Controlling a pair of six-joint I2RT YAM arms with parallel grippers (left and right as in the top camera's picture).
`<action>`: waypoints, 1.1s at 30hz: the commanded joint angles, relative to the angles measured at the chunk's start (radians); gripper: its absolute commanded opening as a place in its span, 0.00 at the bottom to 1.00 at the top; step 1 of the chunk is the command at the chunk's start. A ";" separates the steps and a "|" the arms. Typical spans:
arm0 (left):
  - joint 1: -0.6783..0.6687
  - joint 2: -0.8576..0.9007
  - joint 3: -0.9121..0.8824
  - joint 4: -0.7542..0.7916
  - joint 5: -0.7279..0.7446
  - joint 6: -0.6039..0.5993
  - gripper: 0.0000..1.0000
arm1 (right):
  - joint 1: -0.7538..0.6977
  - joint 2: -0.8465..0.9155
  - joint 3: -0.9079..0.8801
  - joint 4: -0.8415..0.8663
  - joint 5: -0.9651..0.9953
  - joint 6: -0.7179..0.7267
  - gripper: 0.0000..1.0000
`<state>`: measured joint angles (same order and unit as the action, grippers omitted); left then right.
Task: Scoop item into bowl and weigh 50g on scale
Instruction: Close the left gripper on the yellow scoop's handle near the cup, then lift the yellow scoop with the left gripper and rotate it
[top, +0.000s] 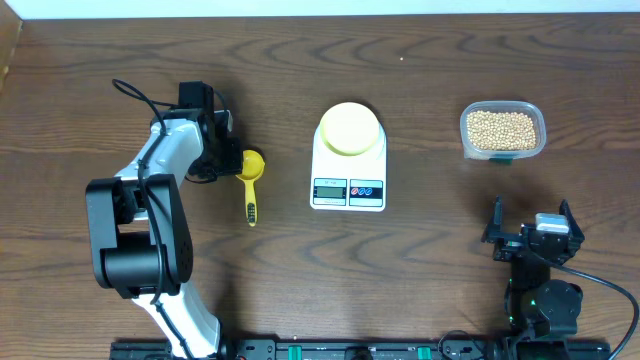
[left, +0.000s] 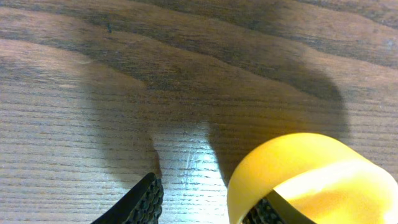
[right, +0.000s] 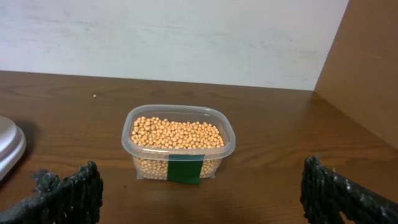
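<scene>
The pale yellow bowl (top: 350, 128) stands empty on the white scale (top: 348, 190) at mid-table. The item, small tan beans (top: 502, 128) (right: 177, 132), fills a clear tub (top: 535, 140) at the right. A bright yellow scoop (top: 251, 175) lies left of the scale, its cup (left: 298, 168) towards the back. My left gripper (top: 232, 163) (left: 208, 200) is open and straddles the cup's wall: one finger (left: 142, 202) stands outside with a gap, the other (left: 266, 213) is inside the cup. My right gripper (top: 532, 215) (right: 202, 199) is wide open and empty, in front of the tub.
The tub (right: 217, 124) carries a green label (right: 185, 169) on its near side. The scale's edge (right: 9, 146) shows at the left of the right wrist view. A white wall and a brown side panel (right: 367, 68) bound the table's far right corner.
</scene>
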<state>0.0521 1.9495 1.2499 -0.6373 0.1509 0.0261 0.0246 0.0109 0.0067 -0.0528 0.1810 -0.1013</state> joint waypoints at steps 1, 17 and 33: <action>0.001 0.013 0.009 0.000 -0.013 0.003 0.41 | 0.003 -0.005 -0.001 -0.003 0.015 0.011 0.99; 0.001 0.013 0.009 0.000 -0.013 0.003 0.26 | 0.003 -0.005 -0.001 -0.003 0.015 0.011 0.99; 0.001 0.013 0.009 0.000 -0.013 0.003 0.13 | 0.003 -0.005 -0.001 -0.003 0.015 0.011 0.99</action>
<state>0.0521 1.9495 1.2499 -0.6373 0.1509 0.0261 0.0246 0.0109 0.0067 -0.0528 0.1810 -0.1013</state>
